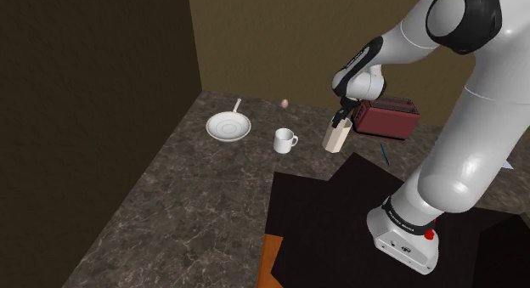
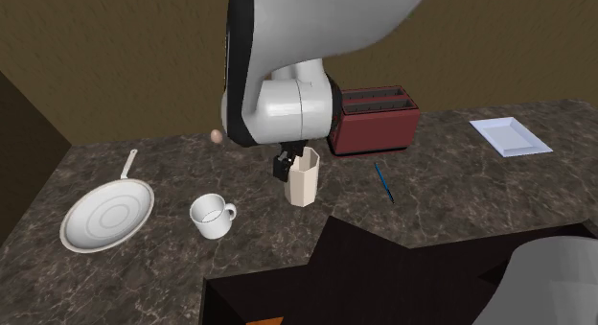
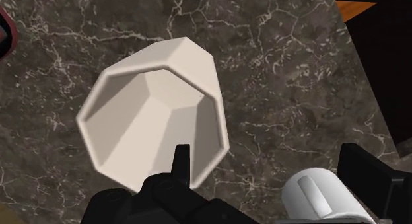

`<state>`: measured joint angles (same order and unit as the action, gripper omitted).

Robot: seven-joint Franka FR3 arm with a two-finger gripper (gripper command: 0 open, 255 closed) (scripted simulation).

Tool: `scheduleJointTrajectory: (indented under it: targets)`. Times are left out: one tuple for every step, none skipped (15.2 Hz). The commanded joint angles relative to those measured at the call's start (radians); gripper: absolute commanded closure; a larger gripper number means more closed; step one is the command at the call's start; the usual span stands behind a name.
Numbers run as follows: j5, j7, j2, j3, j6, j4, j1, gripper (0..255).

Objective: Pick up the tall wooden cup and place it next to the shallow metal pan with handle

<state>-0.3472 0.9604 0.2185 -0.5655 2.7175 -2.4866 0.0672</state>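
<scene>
Beside the red toaster point(image 1: 386, 116), the pale faceted cup point(image 1: 337, 135) stands on the tabletop point(image 1: 195, 210), well apart from the pan point(image 1: 228, 127). The hand point(image 3: 271, 153) is spread wide and grips nothing. The wrist view puts one finger inside the rim and one outside, which the shoulder view leaves unclear. Pinching one wall off-centre could tip the cup toward the mug point(image 1: 284, 140).

The gripper point(image 1: 341, 121) hides part of the cup's point(image 1: 335, 139) rim (the arm point(image 2: 287, 93) covers the toaster's point(image 2: 379, 122) end).

No legible text; faint marking on arm base point(image 1: 397, 219), perhaps lettering, unreadable.
</scene>
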Motion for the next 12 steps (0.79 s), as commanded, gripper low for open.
scheduleJointTrajectory:
  targets:
    - [-0.120,0.108,0.093,0.057,0.013,0.059,0.067,0]
    - [-0.147,0.133,0.120,0.079,0.018,0.077,0.092,0]
    - [-0.162,0.144,0.134,0.094,0.027,0.082,0.104,0]
    - [-0.179,0.157,0.149,0.108,0.036,0.087,0.115,0]
    - [-0.195,0.169,0.164,0.122,0.045,0.092,0.125,0]
    - [-0.211,0.181,0.178,0.135,0.053,0.097,0.135,0]
    - [-0.227,0.192,0.193,0.149,0.062,0.102,0.145,0]
    - [-0.242,0.204,0.207,0.163,0.071,0.108,0.156,0]
    - [-0.256,0.215,0.222,0.176,0.079,0.114,0.166,0]
    - [-0.264,0.221,0.230,0.184,0.084,0.117,0.172,0]
    - [-0.264,0.221,0.230,0.184,0.084,0.117,0.172,0]
    - [-0.264,0.221,0.230,0.184,0.084,0.117,0.172,0]
